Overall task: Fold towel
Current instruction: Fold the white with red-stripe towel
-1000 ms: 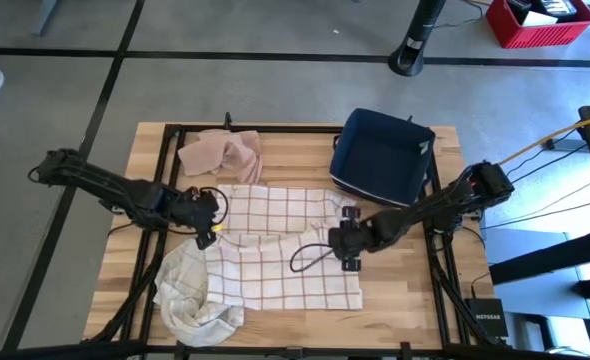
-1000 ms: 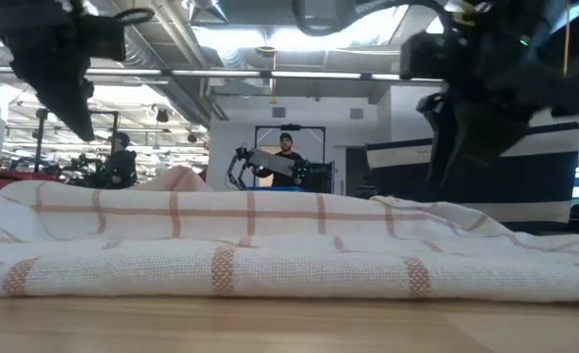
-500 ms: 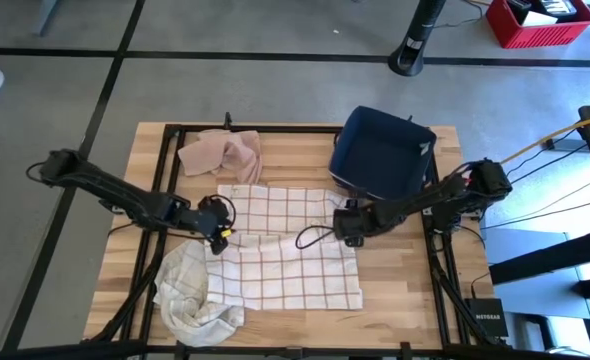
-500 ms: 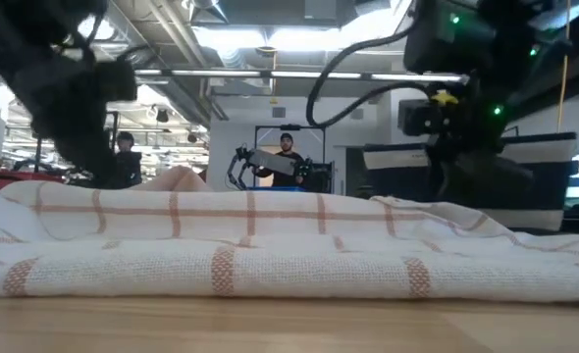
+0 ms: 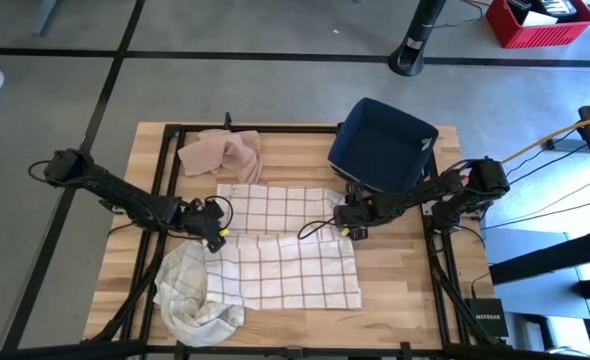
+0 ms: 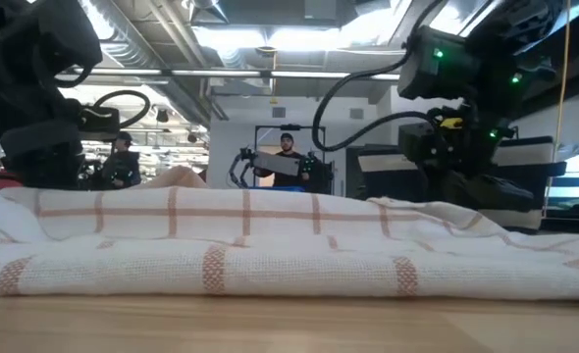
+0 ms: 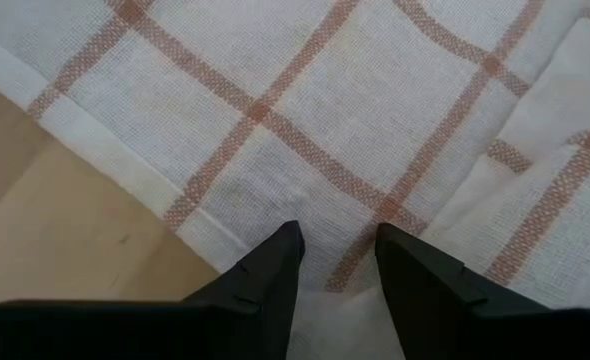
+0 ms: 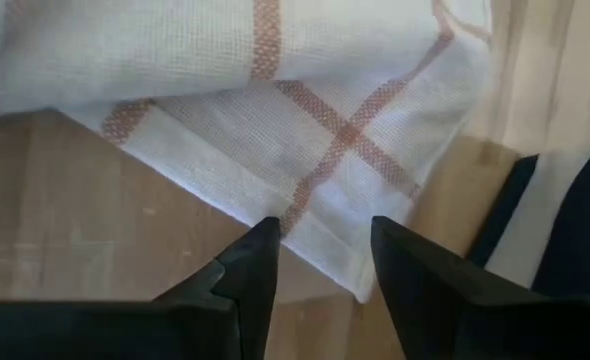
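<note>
Both grippers low at the checked towel's [image 5: 285, 245] side edges, mid-table.
Left gripper [image 5: 213, 226] at its nine o'clock edge, right gripper [image 5: 350, 221] at three o'clock; both pairs of fingers apart, clamping nothing.

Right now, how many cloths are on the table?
3. A checked towel spread mid-table between both claws, a crumpled checked cloth at the near-left corner, and a bunched pink cloth at the far edge. The blue bin could hide more.

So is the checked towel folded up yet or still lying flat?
Mostly flat. The checked towel lies spread across the table, with only a loose overlap along its middle.
</note>
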